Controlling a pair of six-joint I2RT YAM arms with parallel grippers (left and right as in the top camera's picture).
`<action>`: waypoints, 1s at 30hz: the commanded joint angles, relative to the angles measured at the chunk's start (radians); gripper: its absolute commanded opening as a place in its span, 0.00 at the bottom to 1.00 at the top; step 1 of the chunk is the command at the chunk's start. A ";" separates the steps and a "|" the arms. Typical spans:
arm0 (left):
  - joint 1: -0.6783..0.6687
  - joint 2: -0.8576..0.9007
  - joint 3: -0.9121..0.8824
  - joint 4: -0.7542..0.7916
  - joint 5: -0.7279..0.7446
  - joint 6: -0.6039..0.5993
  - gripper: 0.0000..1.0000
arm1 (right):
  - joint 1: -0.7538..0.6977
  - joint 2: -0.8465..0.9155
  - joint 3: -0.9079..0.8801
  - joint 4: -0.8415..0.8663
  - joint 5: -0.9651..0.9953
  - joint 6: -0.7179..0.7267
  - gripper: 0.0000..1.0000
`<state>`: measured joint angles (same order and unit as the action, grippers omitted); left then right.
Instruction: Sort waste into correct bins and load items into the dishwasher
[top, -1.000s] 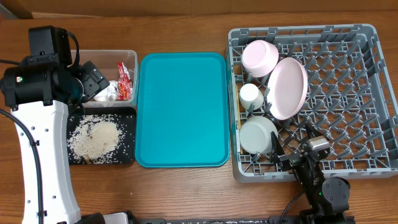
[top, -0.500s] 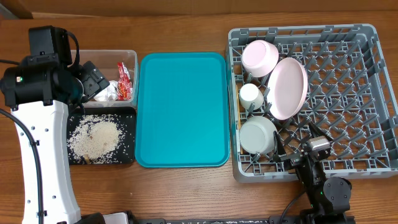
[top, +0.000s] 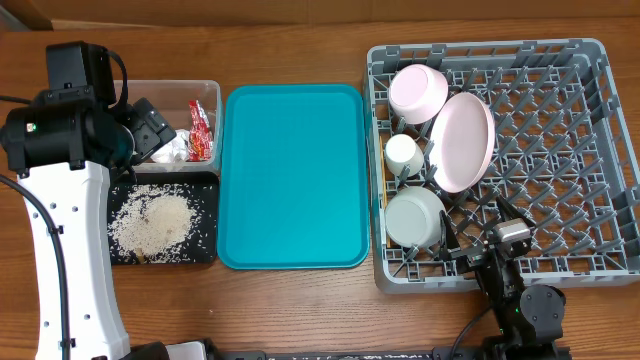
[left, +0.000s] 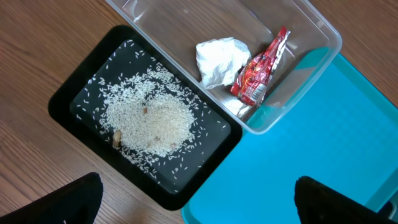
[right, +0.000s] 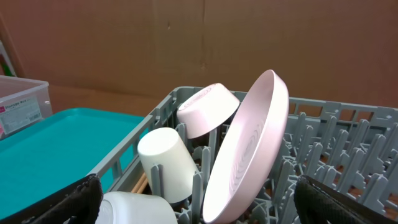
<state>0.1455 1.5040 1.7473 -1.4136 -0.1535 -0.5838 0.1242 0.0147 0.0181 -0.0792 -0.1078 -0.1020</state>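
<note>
Both left gripper (left: 198, 200) and right gripper (right: 198, 200) are gaping empty, with only the right one at the dish rack (top: 565, 160).

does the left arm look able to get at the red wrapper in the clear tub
Probably yes: the left end effector is open above the lidless tub, and the wrapper lies uncovered beside the tissue.

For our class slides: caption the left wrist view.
Rice lies in the black tray; tissue and red wrapper sit in the clear tub, teal tray alongside.
</note>
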 joint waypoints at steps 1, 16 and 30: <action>-0.002 0.002 0.002 0.004 -0.003 0.012 1.00 | -0.004 -0.012 -0.010 0.005 -0.006 -0.003 1.00; -0.002 -0.043 0.002 0.004 -0.003 0.012 1.00 | -0.004 -0.012 -0.010 0.005 -0.006 -0.003 1.00; -0.002 -0.554 0.002 -0.022 -0.008 0.013 1.00 | -0.004 -0.012 -0.010 0.005 -0.006 -0.003 1.00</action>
<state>0.1455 1.0405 1.7458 -1.4193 -0.1539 -0.5838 0.1242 0.0147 0.0181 -0.0795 -0.1078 -0.1024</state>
